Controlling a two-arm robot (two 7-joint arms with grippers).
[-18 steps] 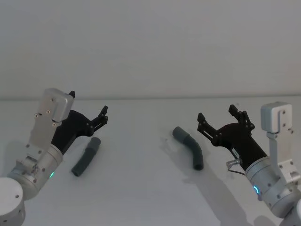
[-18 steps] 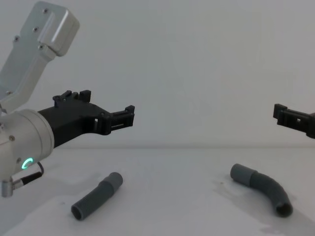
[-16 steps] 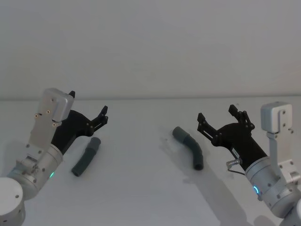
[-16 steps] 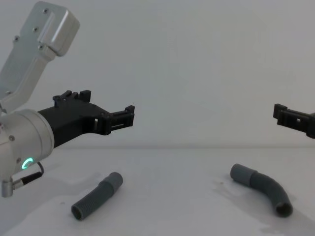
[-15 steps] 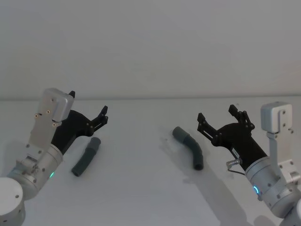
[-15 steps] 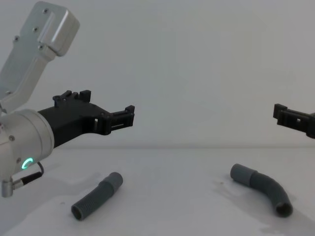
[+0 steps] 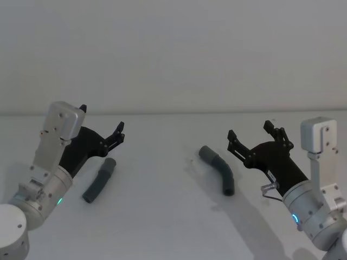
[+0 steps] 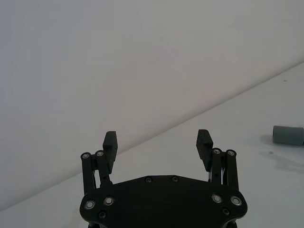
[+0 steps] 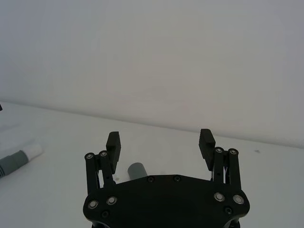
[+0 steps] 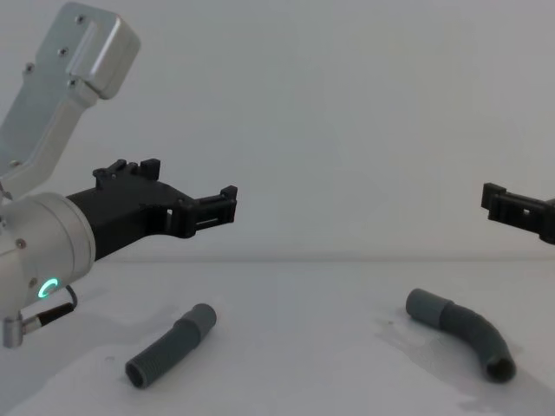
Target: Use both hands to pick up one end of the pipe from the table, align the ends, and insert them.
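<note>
Two dark grey ribbed pieces of pipe lie apart on the white table point(image 7: 162, 222). The short, nearly straight piece point(image 7: 100, 180) point(image 10: 171, 345) rests on the left, its cuff pointing away from me. My left gripper point(image 7: 101, 122) point(image 10: 178, 186) point(image 8: 157, 142) hovers open above it and holds nothing. The longer curved piece point(image 7: 219, 169) point(image 10: 462, 334) lies on the right, with its smooth cuff point(image 7: 206, 153) point(image 9: 137, 170) point(image 8: 288, 136) toward the middle. My right gripper point(image 7: 250, 132) point(image 9: 160, 140) hangs open just right of it. The short piece's whitish tip point(image 9: 33, 151) shows in the right wrist view.
A plain pale wall rises behind the table's far edge point(image 7: 173, 114). The white surface stretches bare between the two pieces and in front of them.
</note>
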